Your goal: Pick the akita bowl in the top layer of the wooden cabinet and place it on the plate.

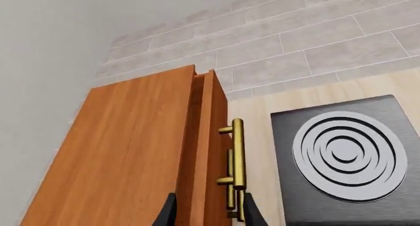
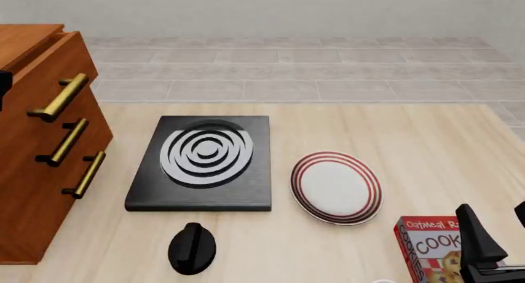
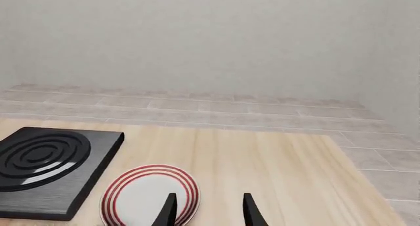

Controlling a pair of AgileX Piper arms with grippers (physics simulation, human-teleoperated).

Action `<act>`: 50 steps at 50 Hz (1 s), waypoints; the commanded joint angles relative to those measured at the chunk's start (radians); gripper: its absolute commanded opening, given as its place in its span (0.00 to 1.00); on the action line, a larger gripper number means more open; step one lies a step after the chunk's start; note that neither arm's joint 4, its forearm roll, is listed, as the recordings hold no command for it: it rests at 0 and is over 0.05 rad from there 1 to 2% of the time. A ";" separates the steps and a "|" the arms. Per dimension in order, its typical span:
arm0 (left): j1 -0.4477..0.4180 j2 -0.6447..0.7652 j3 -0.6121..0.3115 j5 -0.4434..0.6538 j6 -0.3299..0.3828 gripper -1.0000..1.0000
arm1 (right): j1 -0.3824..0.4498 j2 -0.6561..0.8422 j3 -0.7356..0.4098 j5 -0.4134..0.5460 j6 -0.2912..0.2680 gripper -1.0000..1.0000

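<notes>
The wooden cabinet (image 2: 33,172) stands at the table's left, and its top layer (image 2: 61,74) is pulled out a little. In the left wrist view a gap shows between the cabinet top (image 1: 125,152) and the drawer front. My left gripper (image 1: 212,213) is open, with the drawer front and its brass handle (image 1: 237,157) between the fingertips. The akita bowl is hidden. The plate (image 2: 336,186), white with red rings, lies right of centre and is bare. My right gripper (image 2: 498,231) hovers open near the front right corner, well to the right of the plate (image 3: 147,196).
A black square stove (image 2: 201,163) with white rings lies between the cabinet and the plate. A black rounded knob-like object (image 2: 191,248) sits in front of it. A red cookie box (image 2: 431,249) lies beside the right gripper. A tiled ledge and wall run along the back.
</notes>
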State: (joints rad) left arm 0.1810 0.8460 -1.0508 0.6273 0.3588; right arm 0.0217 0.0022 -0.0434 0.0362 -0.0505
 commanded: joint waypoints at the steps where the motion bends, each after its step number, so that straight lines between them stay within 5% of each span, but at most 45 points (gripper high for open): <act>1: 0.024 0.026 0.027 0.012 -0.043 1.00 | 0.000 0.000 0.000 0.001 -0.005 1.00; 50: 0.075 0.022 0.195 -0.064 -0.030 1.00 | -0.001 0.001 0.002 -0.002 -0.004 1.00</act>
State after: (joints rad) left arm 0.2510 0.8652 -0.8892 0.5762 0.3352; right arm 0.0211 0.0028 -0.0414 0.0351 -0.0547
